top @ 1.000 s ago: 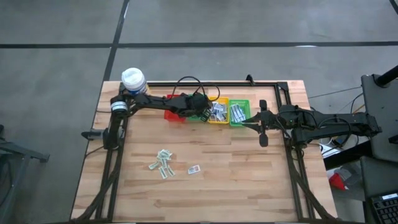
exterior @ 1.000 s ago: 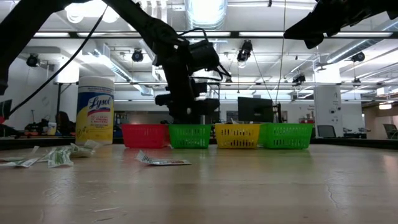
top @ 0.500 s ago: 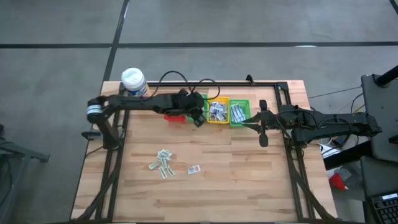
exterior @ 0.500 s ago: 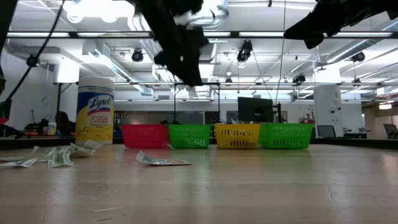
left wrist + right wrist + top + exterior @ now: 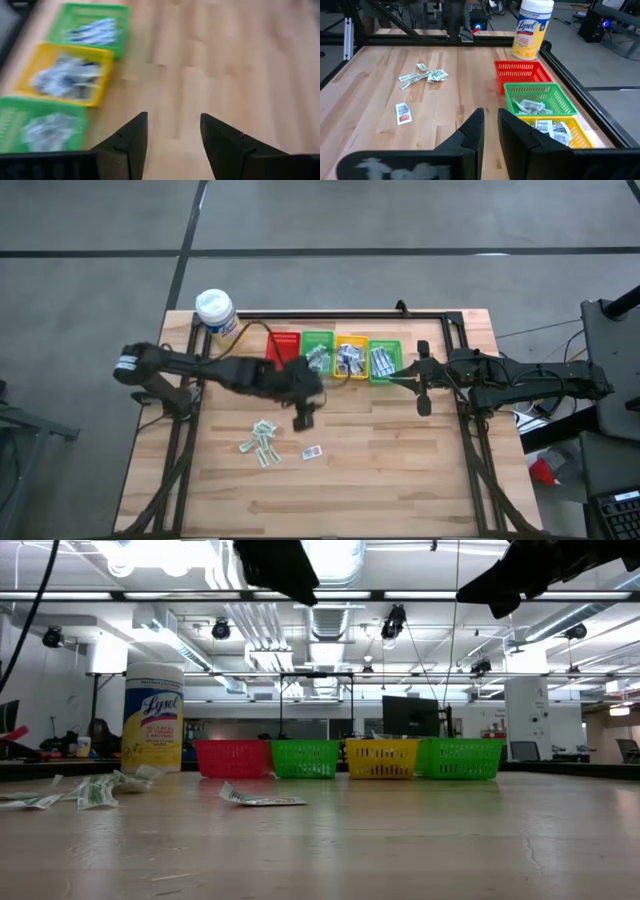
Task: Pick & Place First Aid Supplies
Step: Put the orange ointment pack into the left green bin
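Note:
The first aid supplies are small white packets. A loose cluster [image 5: 260, 442] and a single packet [image 5: 312, 451] lie flat on the wood; more fill the green [image 5: 318, 354], yellow [image 5: 350, 358] and right green [image 5: 385, 360] baskets at the far edge. The red basket [image 5: 283, 348] shows none. My left gripper [image 5: 172, 125] hangs open and bare high above the table [image 5: 302, 418], between the baskets and the loose packets. My right gripper [image 5: 491, 122] waits in the air near the right green basket [image 5: 395, 380], its fingers a narrow gap apart with nothing between them.
A yellow wipes canister with a white cap [image 5: 215, 310] stands at the far left corner beside the red basket. A black frame rail [image 5: 350, 314] runs along the far edge behind the baskets. Bare wood lies to the right of the loose packets [image 5: 400, 460].
My left gripper has drawn back from over the left green basket, rising and swinging toward the table's near edge, and it has rolled as it went. It now hangs over bare wood above the loose packets. The packets in that basket show again.

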